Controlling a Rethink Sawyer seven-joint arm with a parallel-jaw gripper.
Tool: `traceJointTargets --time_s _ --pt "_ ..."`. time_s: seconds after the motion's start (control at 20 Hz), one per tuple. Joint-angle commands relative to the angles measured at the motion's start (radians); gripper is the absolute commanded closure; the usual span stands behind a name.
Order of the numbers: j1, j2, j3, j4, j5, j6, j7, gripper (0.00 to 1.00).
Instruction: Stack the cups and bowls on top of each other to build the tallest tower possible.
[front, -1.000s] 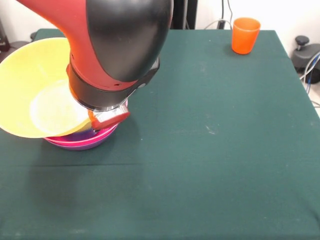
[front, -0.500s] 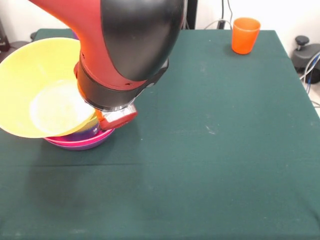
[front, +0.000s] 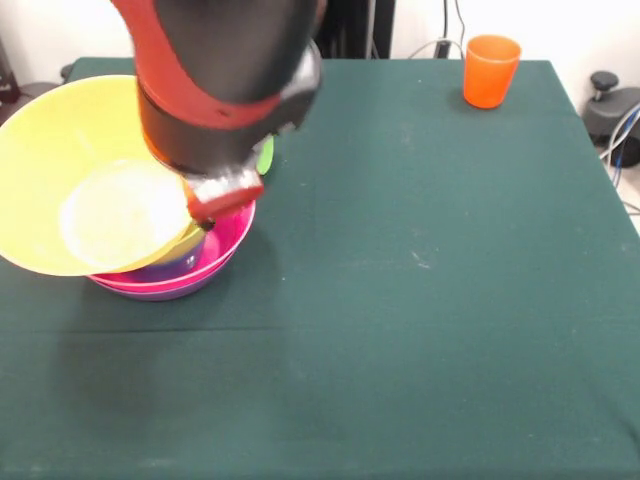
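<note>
A large yellow bowl (front: 90, 185) lies tilted at the table's left, its rim leaning on the tower. Of the tower I see the pink bowl (front: 228, 245) and the purple bowl (front: 160, 292) under it; inside it show part of a blue-purple bowl and a yellow edge. My gripper (front: 208, 212) hangs under the red and black arm, right at the yellow bowl's right rim, over the pink bowl. I cannot see how it stands. A light green sliver (front: 265, 155) shows behind the arm. The orange cup (front: 490, 70) stands upright at the far right. The other cups and bowls are hidden.
The green table (front: 420, 300) reaches to the picture's front and right. Cables and a black fitting (front: 612, 105) lie beyond its right edge.
The arm has drawn up and back toward the far side. More of the pink bowl's inside now shows. The yellow bowl has stayed where it was.
</note>
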Motion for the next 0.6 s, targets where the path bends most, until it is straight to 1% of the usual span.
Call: traceJointTargets --time_s 0.05,0.3,0.4,0.6 --pt "0.020 -0.130 0.165 0.243 -0.108 -0.098 -0.044 0.00" --pt "0.010 -0.200 0.189 0.319 -0.143 -0.122 -0.100 0.00" --pt "0.020 -0.227 0.207 0.380 -0.158 -0.166 -0.105 0.00" --pt "0.035 -0.248 0.212 0.418 -0.180 -0.185 -0.065 0.00"
